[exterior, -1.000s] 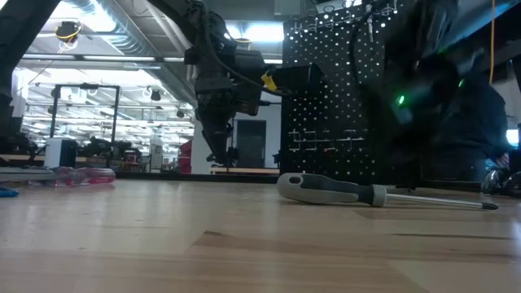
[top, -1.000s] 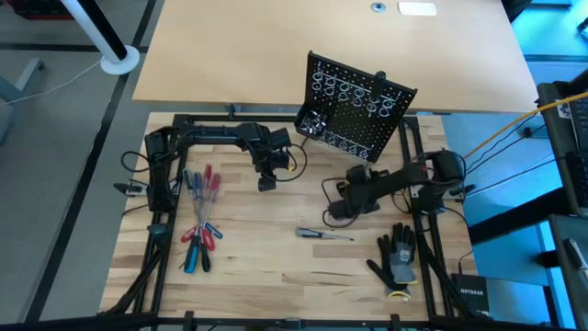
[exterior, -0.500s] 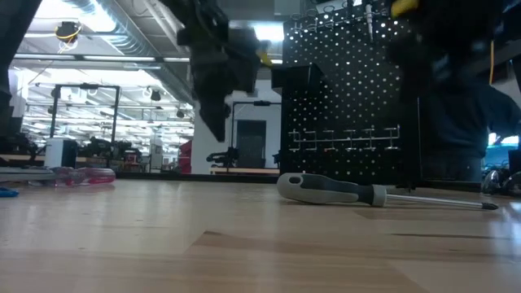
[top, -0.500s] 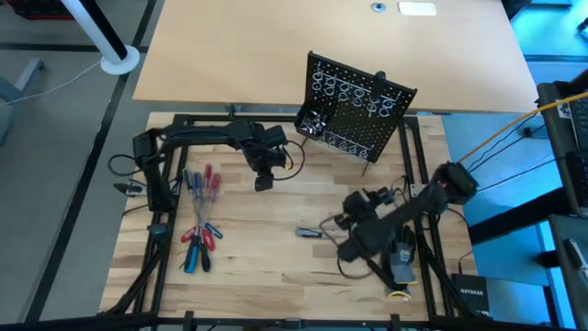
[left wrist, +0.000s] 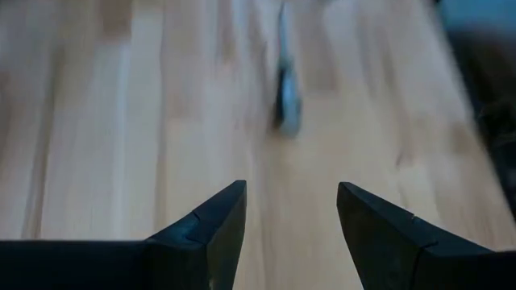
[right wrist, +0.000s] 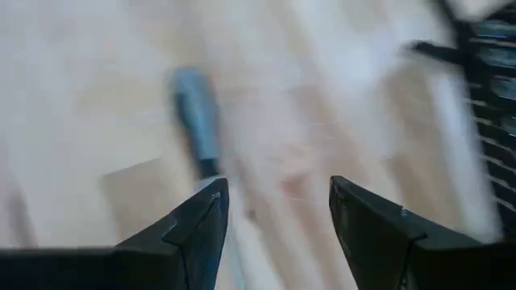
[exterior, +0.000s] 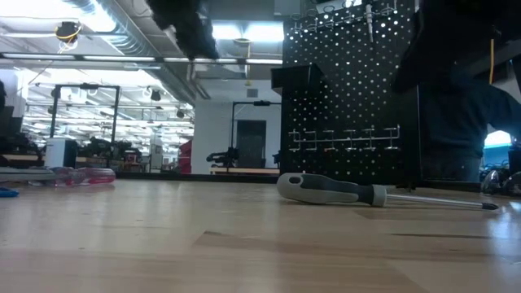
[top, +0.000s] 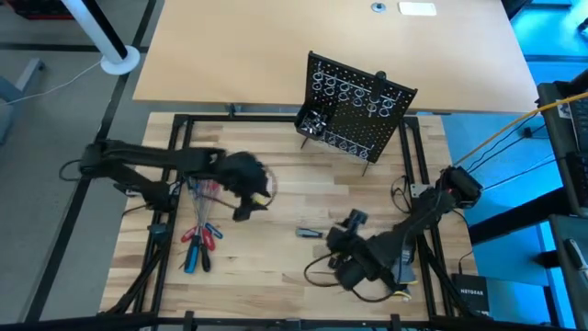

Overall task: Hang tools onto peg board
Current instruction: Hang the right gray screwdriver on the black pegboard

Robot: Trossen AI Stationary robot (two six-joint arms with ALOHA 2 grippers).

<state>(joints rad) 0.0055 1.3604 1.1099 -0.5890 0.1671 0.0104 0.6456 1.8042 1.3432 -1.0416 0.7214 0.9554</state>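
I see the black perforated peg board (top: 356, 115) standing upright at the table's far edge, wire rings in rows. A grey-handled screwdriver (top: 322, 233) lies flat on the pale wood between both arms — the rest sit in a loose pile (top: 199, 221). Left gripper (left wrist: 290, 217) and right gripper (right wrist: 278, 213) hang open, empty.

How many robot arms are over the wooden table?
2. The left arm reaches in from the table's left side; the right arm bends in from its right side, near the grey screwdriver.
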